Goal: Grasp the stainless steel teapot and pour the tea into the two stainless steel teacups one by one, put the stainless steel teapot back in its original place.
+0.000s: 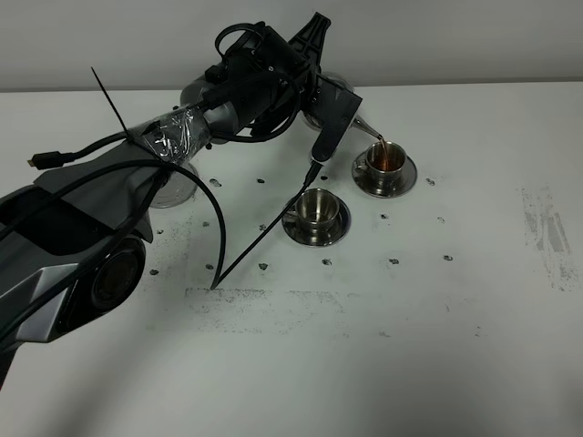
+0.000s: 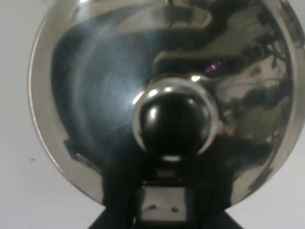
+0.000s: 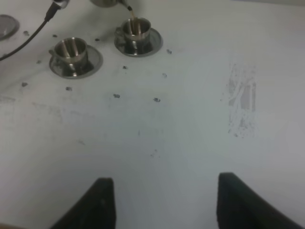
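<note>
My left gripper point(image 1: 316, 89) is shut on the handle of the stainless steel teapot point(image 1: 341, 98) and holds it tilted at the back of the table. Its spout point(image 1: 368, 128) points down over the far teacup point(image 1: 385, 162), and a thin stream of reddish-brown tea point(image 1: 382, 142) falls into it. That cup holds tea. The near teacup point(image 1: 317, 210) sits on its saucer, with no tea visible inside. The left wrist view is filled by the teapot's lid and knob point(image 2: 172, 121). The round steel tray point(image 1: 175, 189) lies half hidden under the left arm. My right gripper point(image 3: 167, 205) hangs open over bare table.
A black cable hangs from the left arm close to the near teacup, and a long black tie sticks up from the forearm. Dark specks dot the white table around the cups. A grey scuffed patch point(image 1: 547, 228) marks the right side. The left arm's body covers the near left.
</note>
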Controlling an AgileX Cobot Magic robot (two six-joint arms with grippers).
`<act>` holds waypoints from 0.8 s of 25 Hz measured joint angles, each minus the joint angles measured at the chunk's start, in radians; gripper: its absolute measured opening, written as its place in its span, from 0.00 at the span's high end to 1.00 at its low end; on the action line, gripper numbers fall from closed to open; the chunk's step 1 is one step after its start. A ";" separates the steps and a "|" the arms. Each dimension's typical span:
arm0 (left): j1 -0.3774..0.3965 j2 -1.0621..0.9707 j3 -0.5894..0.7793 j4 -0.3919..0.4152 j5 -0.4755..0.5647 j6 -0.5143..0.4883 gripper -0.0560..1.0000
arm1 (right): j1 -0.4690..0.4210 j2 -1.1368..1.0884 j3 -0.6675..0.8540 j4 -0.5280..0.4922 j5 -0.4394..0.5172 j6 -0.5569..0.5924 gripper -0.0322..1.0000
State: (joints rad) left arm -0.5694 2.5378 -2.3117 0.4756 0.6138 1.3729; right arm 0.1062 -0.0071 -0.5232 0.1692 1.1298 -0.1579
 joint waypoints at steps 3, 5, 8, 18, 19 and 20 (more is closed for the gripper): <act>-0.001 0.000 0.000 0.000 -0.001 0.004 0.77 | 0.000 0.000 0.000 0.000 0.000 0.000 0.53; -0.001 0.000 0.000 0.000 -0.007 0.009 0.77 | 0.000 0.000 0.000 0.000 0.000 0.000 0.53; -0.005 0.000 0.000 0.000 -0.008 0.022 0.77 | 0.000 0.000 0.000 0.000 0.000 0.000 0.53; -0.011 0.000 0.001 0.000 -0.015 0.028 0.77 | 0.000 0.000 0.000 0.000 0.000 0.000 0.53; -0.012 0.000 0.001 0.000 -0.015 0.028 0.77 | 0.000 0.000 0.000 0.000 0.000 0.000 0.53; -0.012 0.000 0.001 0.001 -0.015 0.028 0.77 | 0.000 0.000 0.000 0.000 0.000 0.000 0.53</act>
State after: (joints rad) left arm -0.5813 2.5378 -2.3108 0.4768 0.5989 1.4009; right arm 0.1062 -0.0071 -0.5232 0.1692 1.1298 -0.1579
